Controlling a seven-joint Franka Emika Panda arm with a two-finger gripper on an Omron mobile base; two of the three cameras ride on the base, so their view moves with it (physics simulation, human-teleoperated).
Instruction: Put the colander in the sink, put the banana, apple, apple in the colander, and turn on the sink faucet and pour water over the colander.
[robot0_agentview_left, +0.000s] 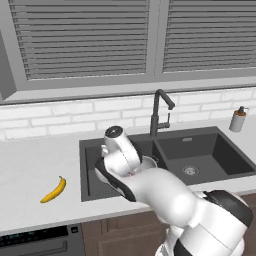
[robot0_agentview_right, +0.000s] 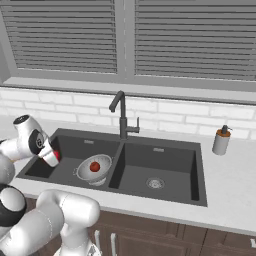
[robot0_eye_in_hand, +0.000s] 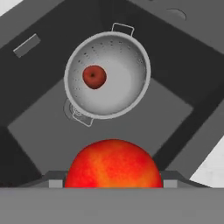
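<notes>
1. In the hand view, the colander (robot0_eye_in_hand: 107, 74) sits in the upper middle of the frame, directly ahead of the gripper (robot0_eye_in_hand: 113, 183), resting in the left basin of the sink (robot0_agentview_right: 165, 165).
2. The gripper is closed around the bright red apple (robot0_eye_in_hand: 113, 164).
3. The darker apple (robot0_eye_in_hand: 94, 76) already lies inside the shiny bowl.
4. The banana (robot0_agentview_left: 54, 190) waits on the surface (robot0_agentview_left: 30, 170), lower left of the left base view.

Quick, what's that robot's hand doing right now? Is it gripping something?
Gripper: closed on the bright red apple, held above the sink, left of the colander.
</notes>
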